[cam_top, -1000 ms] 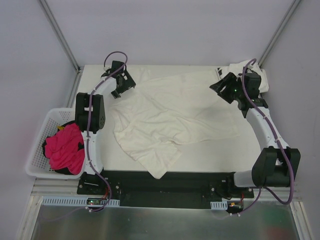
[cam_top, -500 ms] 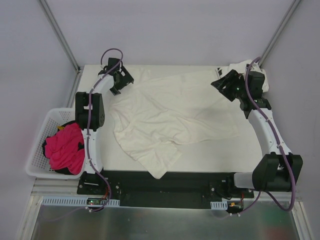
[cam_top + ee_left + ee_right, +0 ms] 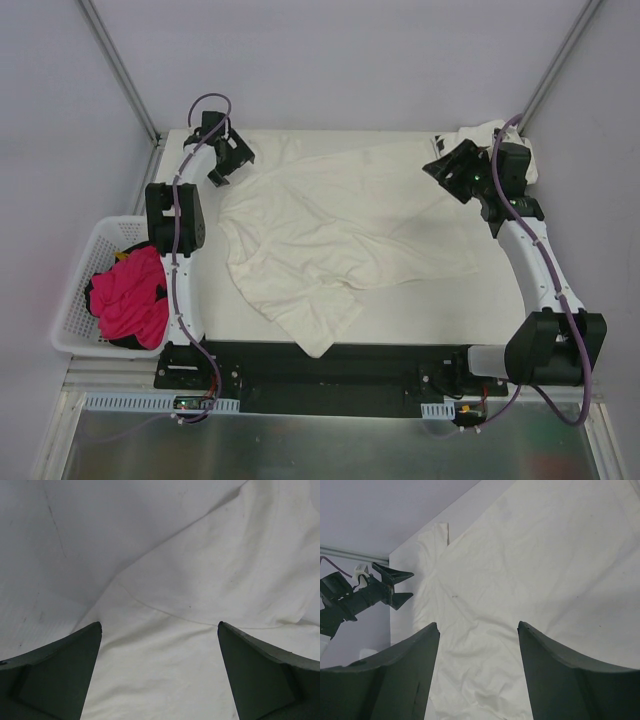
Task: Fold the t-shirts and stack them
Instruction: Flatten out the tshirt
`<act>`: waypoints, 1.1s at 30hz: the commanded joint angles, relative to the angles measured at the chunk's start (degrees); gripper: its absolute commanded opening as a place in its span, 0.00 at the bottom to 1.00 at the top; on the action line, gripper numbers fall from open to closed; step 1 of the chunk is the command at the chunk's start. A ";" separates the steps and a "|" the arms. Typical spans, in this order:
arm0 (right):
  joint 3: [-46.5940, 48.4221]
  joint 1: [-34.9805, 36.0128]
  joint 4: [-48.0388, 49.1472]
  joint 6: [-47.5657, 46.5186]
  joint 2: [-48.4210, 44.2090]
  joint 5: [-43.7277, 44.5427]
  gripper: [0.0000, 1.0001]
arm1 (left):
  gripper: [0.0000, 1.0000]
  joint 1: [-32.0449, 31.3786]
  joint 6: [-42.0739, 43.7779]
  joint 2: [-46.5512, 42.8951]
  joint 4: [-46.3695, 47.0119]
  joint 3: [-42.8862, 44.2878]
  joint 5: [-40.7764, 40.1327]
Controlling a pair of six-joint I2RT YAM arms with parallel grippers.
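**Item 1. Cream t-shirt** (image 3: 340,230). It lies across the middle of the table (image 3: 480,300), spread out but not flat. Creases run slantwise through the body, and one corner droops past the near edge. It is not yet folded.

**Item 2. Second t-shirt** (image 3: 488,130), white. It is bunched in the far right corner, mostly hidden behind the right arm. I can't make out its print from here.

**Item 3. Left gripper** (image 3: 159,626). It is at the far left corner, over the cream shirt's edge. The jaws are spread as wide as they go, with only cloth lying below them and nothing held. I cannot tell whether the tips touch the fabric.

**Item 4. Right gripper** (image 3: 479,625). It is raised above the far right part of the cream shirt. The jaws are parted a good way, though not fully, and are empty.

**Item 5. Basket** (image 3: 75,290). It sits off the table's left side and holds a pink cloth (image 3: 130,295). I'd say it is not part of this job.

**Risks, as I judge them:**
- A pinch on the rumpled far edge may catch two layers at once, and the fold would come out crooked.
- Pulling toward the back with the creases left in would set them into the fold.
- The drooping corner could drag the shirt off the near edge if it is tugged that way.
- The right arm sits close to the bunched shirt and could snag it when it swings.
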 commanded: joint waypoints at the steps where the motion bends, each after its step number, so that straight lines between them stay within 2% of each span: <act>1: 2.80 -0.36 -0.36 0.31 -3.01 -0.02 0.67 | 0.99 0.93 3.05 1.27 -3.22 4.17 -0.62; 4: 2.97 -0.45 -1.33 -0.21 -4.42 0.33 0.67 | 0.99 2.95 3.23 1.98 -3.75 6.02 0.70; 10: 2.62 -0.45 -2.57 -1.01 -5.92 0.95 0.68 | 0.99 1.98 8.75 -2.85 -3.57 6.55 4.47; 13: 2.27 -0.36 -2.13 -0.74 -5.57 0.60 0.68 | 0.99 1.45 16.31 -5.92 -3.40 6.99 9.92; 17: 2.36 -0.45 -1.08 -0.21 -4.25 -0.72 0.68 | 0.99 -2.50 29.81 -12.15 -3.22 0.60 15.89; 19: 2.71 -0.36 -0.54 -0.04 -3.11 -1.60 0.68 | 0.99 -3.99 33.97 -14.01 -3.31 -2.31 19.05; 20: 3.58 -0.45 -0.54 -0.04 -2.67 -1.95 0.68 | 0.99 -4.52 39.12 -15.24 -3.66 -4.24 21.59; 23: 5.34 -0.36 -0.54 -0.13 -0.47 -3.62 0.68 | 0.99 -5.49 45.82 -15.95 -5.76 -7.06 27.74; 28: 6.93 -0.45 -0.72 -0.13 0.67 -3.98 0.68 | 0.99 -5.75 49.90 -11.65 -15.68 -4.53 26.72; 33: 8.95 -1.68 -0.37 0.40 1.82 -3.10 0.68 | 0.99 -6.45 51.13 -9.19 -17.90 -6.63 23.74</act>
